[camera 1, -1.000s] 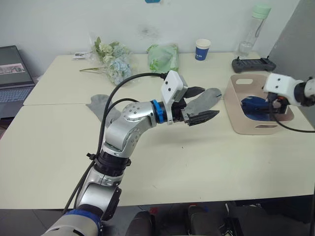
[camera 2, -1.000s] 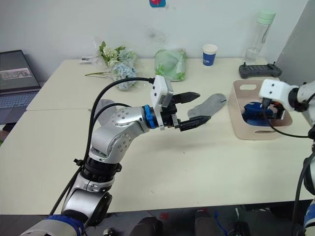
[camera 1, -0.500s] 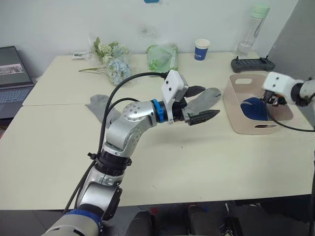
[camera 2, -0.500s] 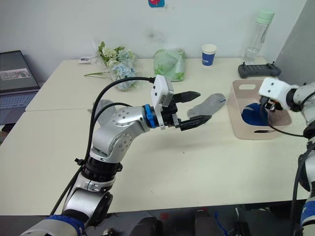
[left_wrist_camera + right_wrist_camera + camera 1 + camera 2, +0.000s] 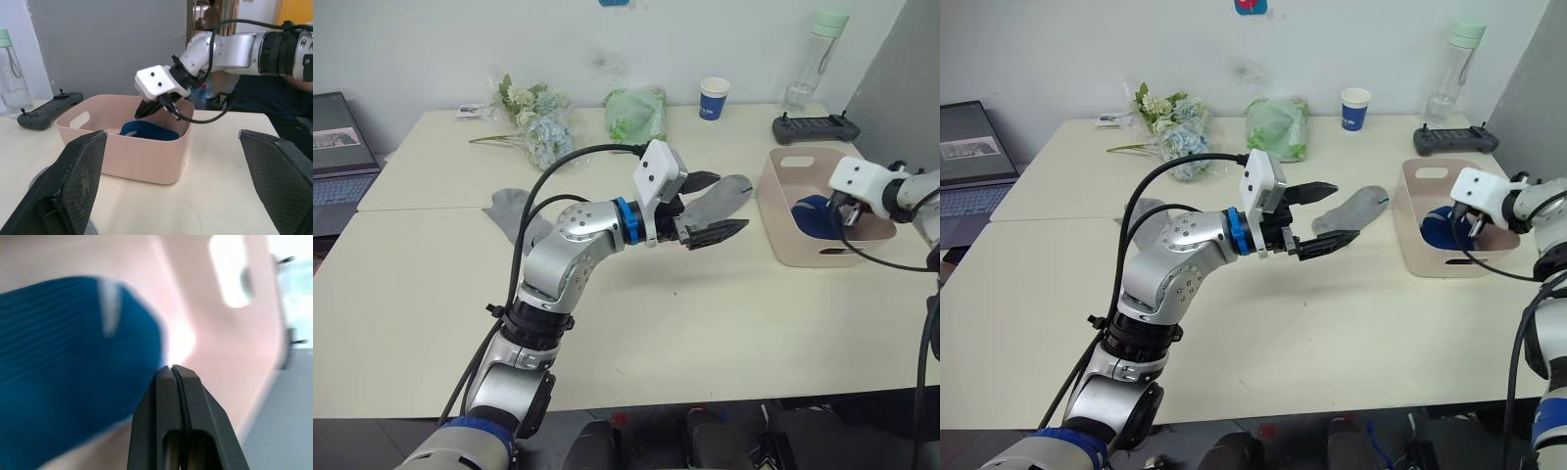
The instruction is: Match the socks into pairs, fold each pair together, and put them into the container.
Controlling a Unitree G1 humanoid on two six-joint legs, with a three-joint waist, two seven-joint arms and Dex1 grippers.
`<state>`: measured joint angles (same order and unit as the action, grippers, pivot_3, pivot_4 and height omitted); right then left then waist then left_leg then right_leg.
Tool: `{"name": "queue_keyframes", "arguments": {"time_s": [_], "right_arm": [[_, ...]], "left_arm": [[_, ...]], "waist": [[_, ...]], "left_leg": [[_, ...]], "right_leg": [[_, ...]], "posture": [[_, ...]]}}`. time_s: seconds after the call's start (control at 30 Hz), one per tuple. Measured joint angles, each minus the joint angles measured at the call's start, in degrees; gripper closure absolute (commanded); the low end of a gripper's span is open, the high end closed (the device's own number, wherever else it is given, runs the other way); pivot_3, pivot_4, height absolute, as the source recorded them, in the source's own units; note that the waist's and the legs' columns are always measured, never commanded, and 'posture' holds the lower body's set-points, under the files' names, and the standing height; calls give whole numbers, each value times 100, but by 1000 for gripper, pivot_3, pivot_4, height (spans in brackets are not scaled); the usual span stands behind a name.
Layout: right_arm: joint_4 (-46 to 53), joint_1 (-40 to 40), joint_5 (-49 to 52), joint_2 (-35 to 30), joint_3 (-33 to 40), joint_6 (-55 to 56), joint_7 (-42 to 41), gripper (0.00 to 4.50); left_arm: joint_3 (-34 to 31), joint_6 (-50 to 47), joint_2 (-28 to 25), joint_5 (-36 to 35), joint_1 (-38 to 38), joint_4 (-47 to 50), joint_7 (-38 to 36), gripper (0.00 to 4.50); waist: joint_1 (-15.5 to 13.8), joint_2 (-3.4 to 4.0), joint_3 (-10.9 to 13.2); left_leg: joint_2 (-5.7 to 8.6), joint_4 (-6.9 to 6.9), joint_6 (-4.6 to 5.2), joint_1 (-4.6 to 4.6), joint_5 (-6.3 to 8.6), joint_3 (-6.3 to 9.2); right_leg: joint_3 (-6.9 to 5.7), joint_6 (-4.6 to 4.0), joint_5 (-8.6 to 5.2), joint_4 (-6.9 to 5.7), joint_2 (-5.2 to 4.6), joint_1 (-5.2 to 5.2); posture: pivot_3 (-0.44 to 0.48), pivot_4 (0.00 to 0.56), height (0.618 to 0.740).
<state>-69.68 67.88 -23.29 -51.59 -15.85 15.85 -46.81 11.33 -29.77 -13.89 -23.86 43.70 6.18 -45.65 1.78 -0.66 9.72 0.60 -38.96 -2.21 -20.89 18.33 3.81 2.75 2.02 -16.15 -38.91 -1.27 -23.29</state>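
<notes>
Cream table (image 5: 724, 323), white wall behind. Pink container (image 5: 781, 225) near the right edge holds a navy pair (image 5: 146, 131). Right gripper (image 5: 155, 105) inside it, fingers pressed together, empty. Left gripper (image 5: 710, 208) spread wide above a grey sock (image 5: 722, 196); second grey sock (image 5: 509, 211) lies further left (flat, unfolded).

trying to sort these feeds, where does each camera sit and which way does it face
Left and right eye views: on the head, looking down over the table; both arms show, left tool open above a grey sock.
Left wrist view: along the left tool's open fingers toward the container and right tool.
Right wrist view: inside the container, shut fingers beside the blue socks.
All views show the container.
</notes>
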Motion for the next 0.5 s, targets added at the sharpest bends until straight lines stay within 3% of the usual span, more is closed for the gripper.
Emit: {"name": "queue_keyframes", "arguments": {"time_s": [0.1, 0.17, 0.2, 0.27, 0.37, 0.5], "right_arm": [[542, 122, 365, -160, 364, -8, -215, 4480], [916, 105, 640, -132, 588, -99, -310, 4130], [1632, -83, 1087, 15, 937, -521, -420, 3950], [3594, -773, 2073, 469, 1604, -1712, -446, 3276], [6266, -2069, 3037, 1156, 1946, -3535, -147, 2267], [8720, -3388, 3701, 2131, 1961, -5339, 811, 853]], "left_arm": [[-97, -47, -265, -4, -116, 54, 3, 0], [-196, -44, -387, 3, -217, 63, 14, 0], [-291, 30, -554, 45, -388, 108, 32, 0], [-477, 198, -819, 200, -782, 121, 132, 0], [-746, 365, -1010, 292, -1350, 121, 292, 0], [-1209, 681, -1213, 458, -2173, 169, 568, 0]], "waist": [[13, 0, 0], [41, 1, 0], [75, 4, -2], [126, 8, -9], [35, 9, -11], [-88, 12, -11]], "left_leg": [[-2, 1, 0, 1, 0, 0], [-6, 2, 0, 3, 0, -1], [-14, 3, 0, 6, 0, -1], [-25, 2, -1, 6, 1, 16], [-27, 2, -1, -15, 0, 59], [-11, -5, -14, -34, -7, 62]], "right_leg": [[0, 0, 0, 0, 1, 0], [0, 0, 0, -3, 3, 0], [1, 0, 0, -6, 8, 0], [-10, 0, 0, -10, 14, 3], [-28, 0, 0, -10, 13, -2], [-25, -4, 2, -9, 0, -13]], "posture": [[0, 150, 740], [0, 150, 740], [0, 150, 740], [0, 150, 740], [0, 150, 740], [0, 150, 740]]}}
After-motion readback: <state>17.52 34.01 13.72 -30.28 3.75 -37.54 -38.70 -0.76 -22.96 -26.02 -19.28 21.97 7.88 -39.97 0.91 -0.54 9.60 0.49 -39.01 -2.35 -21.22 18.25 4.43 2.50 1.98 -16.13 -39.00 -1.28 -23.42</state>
